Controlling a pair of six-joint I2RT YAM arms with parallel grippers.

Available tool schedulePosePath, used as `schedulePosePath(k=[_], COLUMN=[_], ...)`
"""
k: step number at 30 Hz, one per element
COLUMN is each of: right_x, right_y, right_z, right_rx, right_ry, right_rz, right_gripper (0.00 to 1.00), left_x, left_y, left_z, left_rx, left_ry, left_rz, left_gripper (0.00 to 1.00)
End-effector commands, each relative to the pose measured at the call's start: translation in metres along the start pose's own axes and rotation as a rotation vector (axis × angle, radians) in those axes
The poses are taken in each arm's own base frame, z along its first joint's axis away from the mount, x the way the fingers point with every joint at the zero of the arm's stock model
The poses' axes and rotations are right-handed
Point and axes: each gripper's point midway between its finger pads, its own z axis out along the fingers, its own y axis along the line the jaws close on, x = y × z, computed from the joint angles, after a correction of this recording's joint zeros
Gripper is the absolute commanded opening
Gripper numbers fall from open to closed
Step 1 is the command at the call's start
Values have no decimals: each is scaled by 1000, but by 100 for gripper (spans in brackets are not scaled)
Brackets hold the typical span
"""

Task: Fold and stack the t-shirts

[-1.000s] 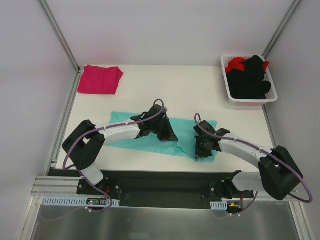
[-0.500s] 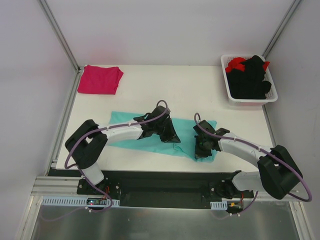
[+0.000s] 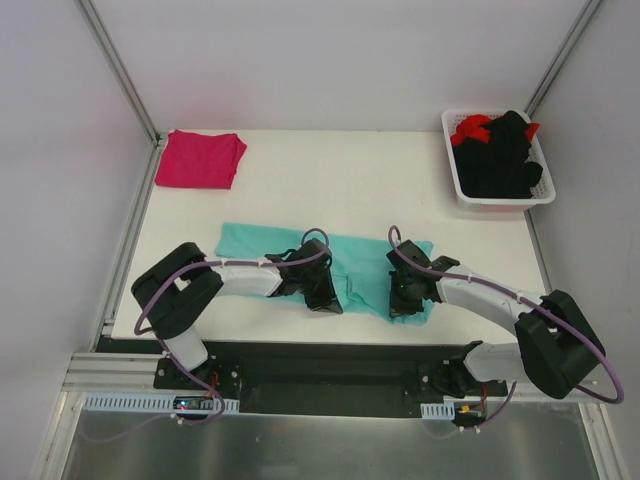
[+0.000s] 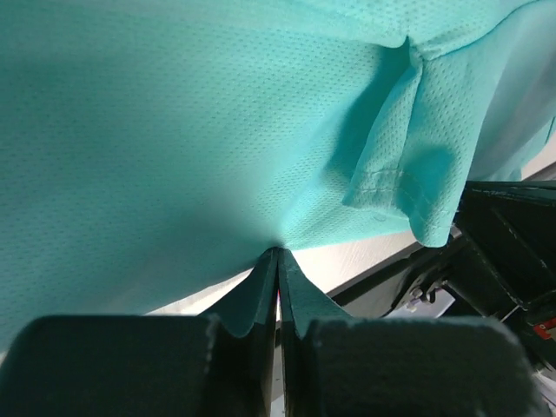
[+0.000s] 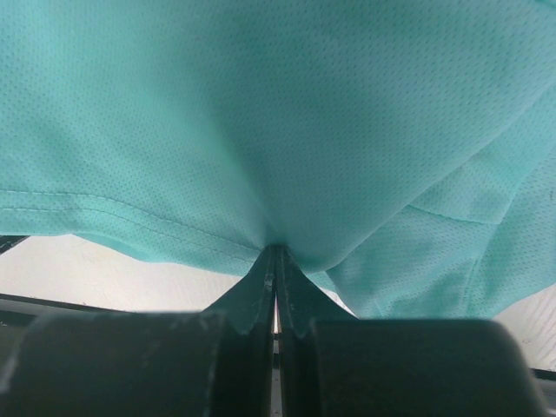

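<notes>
The teal t-shirt lies spread across the middle of the table, bunched toward the near edge. My left gripper is low over its near middle, shut on a pinch of the teal cloth, its tips meeting at the fabric's edge. To the right, my right gripper is shut on the shirt's right part, with teal cloth draped over its closed tips. A hemmed sleeve hangs folded in the left wrist view. The magenta-pink t-shirt sits folded at the back left corner.
A white basket at the back right holds black garments and a red one. Bare white table stretches behind the teal shirt. Both grippers are close to the table's near edge.
My left gripper has drawn back toward the near edge with the teal cloth, uncovering more of the shirt behind it. The right gripper has barely moved.
</notes>
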Motion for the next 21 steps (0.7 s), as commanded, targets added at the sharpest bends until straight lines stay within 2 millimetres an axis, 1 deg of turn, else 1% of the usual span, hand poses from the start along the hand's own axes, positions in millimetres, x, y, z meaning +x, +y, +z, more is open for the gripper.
schedulePosePath(k=[1, 2, 3, 4, 6, 7, 8, 12, 15, 17, 20, 21], right_x=[15, 15, 15, 15, 15, 15, 15, 12, 7, 5, 3, 3], right_y=[-18, -19, -19, -18, -18, -18, -18, -15, -11, -9, -6, -6], right_z=[13, 13, 13, 13, 14, 14, 14, 12, 8, 6, 6, 6], right_rx=[76, 77, 78, 75, 78, 77, 77, 72, 72, 68, 69, 70], right_ry=[36, 37, 38, 40, 40, 40, 40, 39, 29, 26, 25, 27], right_rz=[3, 4, 4, 1, 4, 3, 3, 0, -8, -9, -14, -15], right_gripper=[1, 1, 1, 1, 1, 1, 1, 1, 1, 1, 1, 1], left_x=[0, 1, 0, -1, -4, -5, -10, -19, -26, -30, -35, -37], left_y=[5, 8, 4, 4, -5, -1, -10, -32, -48, -57, -63, -62], left_z=[-10, -11, -14, -16, -24, -28, -33, -55, -66, -71, -70, -66], left_rx=[-1, -4, 8, 6, 24, -4, 5, 30, 50, 65, 67, 56], left_ry=[-46, -46, -58, -62, -84, -92, -109, -158, -186, -199, -214, -214], left_rz=[-17, -21, -18, -17, -1, 6, 18, 63, 81, 90, 99, 98], left_gripper=[0, 0, 0, 0, 0, 0, 0, 0, 0, 0, 0, 0])
